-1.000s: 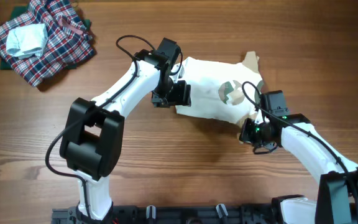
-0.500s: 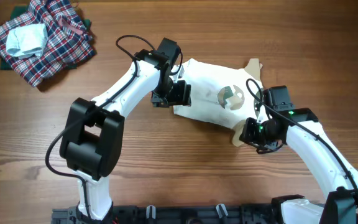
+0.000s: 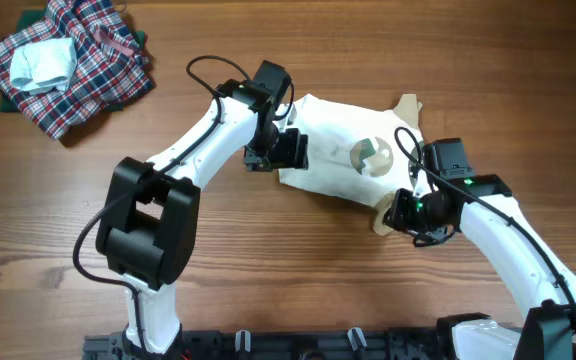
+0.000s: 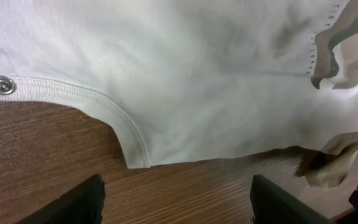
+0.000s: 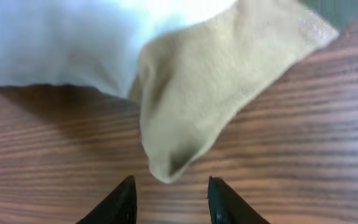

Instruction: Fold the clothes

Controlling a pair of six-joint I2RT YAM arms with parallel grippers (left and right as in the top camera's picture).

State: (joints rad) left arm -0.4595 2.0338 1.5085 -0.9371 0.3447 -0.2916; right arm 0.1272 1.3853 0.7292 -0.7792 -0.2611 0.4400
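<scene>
The clothes (image 3: 338, 150) lie spread on the wooden table, a white garment with a round green-tan print (image 3: 371, 152) and tan sleeves. My left gripper (image 3: 288, 150) hovers at its left edge. In the left wrist view this gripper (image 4: 176, 202) is open over bare wood, and the white hem with a metal snap (image 4: 2, 84) lies just ahead of it. My right gripper (image 3: 406, 212) sits at the front tan sleeve (image 3: 383, 215). Seen from the right wrist, the gripper (image 5: 171, 199) is open and the sleeve tip (image 5: 166, 165) lies loose just ahead of the fingertips.
A red-blue-white plaid heap (image 3: 83, 65) with a pale blue-white folded piece (image 3: 43, 62) on top lies at the far left corner. The left arm's black base joint (image 3: 148, 225) stands near the front. Bare wood surrounds the garment.
My right gripper rose a little, opened and let the tan sleeve go. The left arm stayed where it was.
</scene>
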